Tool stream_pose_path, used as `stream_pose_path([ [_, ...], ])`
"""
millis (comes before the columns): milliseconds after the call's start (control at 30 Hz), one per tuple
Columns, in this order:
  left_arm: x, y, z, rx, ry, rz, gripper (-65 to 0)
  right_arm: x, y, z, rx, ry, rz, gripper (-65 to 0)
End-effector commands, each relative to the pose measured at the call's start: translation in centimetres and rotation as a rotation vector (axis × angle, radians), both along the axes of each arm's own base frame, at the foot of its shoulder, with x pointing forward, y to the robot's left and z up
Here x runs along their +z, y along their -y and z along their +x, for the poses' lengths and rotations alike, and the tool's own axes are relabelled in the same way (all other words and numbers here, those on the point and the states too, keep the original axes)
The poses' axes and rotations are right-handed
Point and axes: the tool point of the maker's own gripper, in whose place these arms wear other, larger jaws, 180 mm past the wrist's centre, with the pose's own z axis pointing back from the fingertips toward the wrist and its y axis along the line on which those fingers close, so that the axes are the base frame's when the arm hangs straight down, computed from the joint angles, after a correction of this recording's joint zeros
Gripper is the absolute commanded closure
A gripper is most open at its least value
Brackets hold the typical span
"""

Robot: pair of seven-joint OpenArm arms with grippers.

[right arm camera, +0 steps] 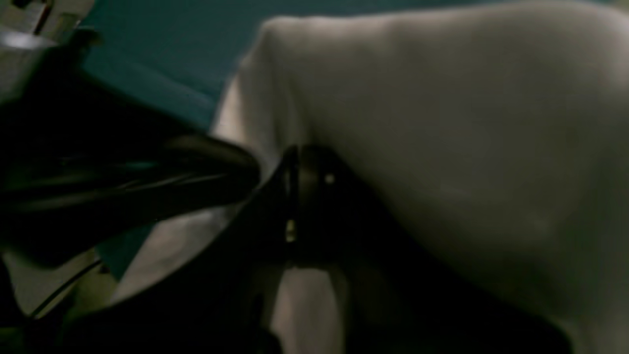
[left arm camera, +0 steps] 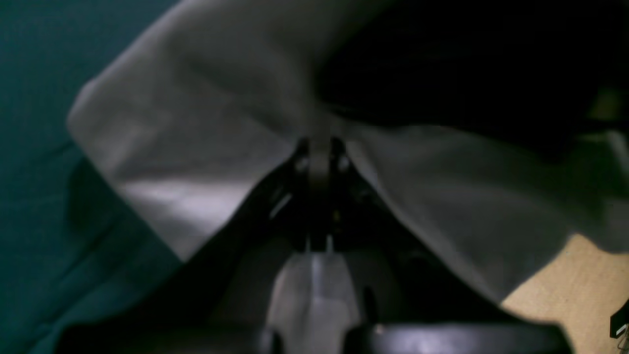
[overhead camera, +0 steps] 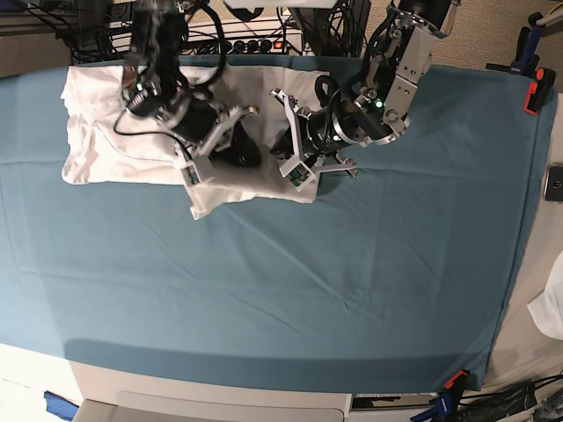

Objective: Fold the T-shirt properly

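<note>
The white T-shirt (overhead camera: 106, 132) lies bunched at the back left of the table, with its near edge lifted between the two arms. In the left wrist view my left gripper (left arm camera: 320, 147) is shut on a pinched fold of the T-shirt (left arm camera: 196, 123), and cloth drapes away on both sides. In the right wrist view my right gripper (right arm camera: 295, 162) is shut on the T-shirt (right arm camera: 442, 123), which rises over the fingers. From the base camera the right arm (overhead camera: 189, 119) and the left arm (overhead camera: 352, 123) meet close together over the shirt's right part. Their fingertips are hidden there.
The teal table cover (overhead camera: 308, 281) spreads across the table. Cables and a power strip (overhead camera: 246, 40) sit behind the arms. Orange clamps (overhead camera: 533, 88) hold the cover's corners. A phone (overhead camera: 554, 183) and a white cloth scrap (overhead camera: 550, 308) lie off the right edge.
</note>
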Motion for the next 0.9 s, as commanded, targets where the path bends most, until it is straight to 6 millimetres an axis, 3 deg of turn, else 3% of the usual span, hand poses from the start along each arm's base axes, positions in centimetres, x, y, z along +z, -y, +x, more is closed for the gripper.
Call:
stream_pose_path([
  [0,1.2,0.4,0.6,0.000,0.033,-0.033,0.0,1.3,-0.3,1.2,-0.004,0.049,0.035,0.0],
  [167,1.2,0.4,0.6,-0.001,0.031,-0.031,0.0,1.8,-0.3,2.7,0.004,0.065,0.029,0.0],
  [433,0.5,0.5,-0.5,-0.010,0.005,-0.030,0.0,1.5,0.3,2.9,0.003,0.058,-0.006,0.0],
  [633,-0.8,0.4,-2.3,-0.013,-0.041,-0.021,0.0,1.1,2.9,3.1,-0.052,0.055,-0.053,0.0],
  [867,-1.4,0.0,-2.6,-0.011,-0.040,0.011,0.0,1.2,7.6,3.4,-0.098,0.065,-0.145,0.0],
])
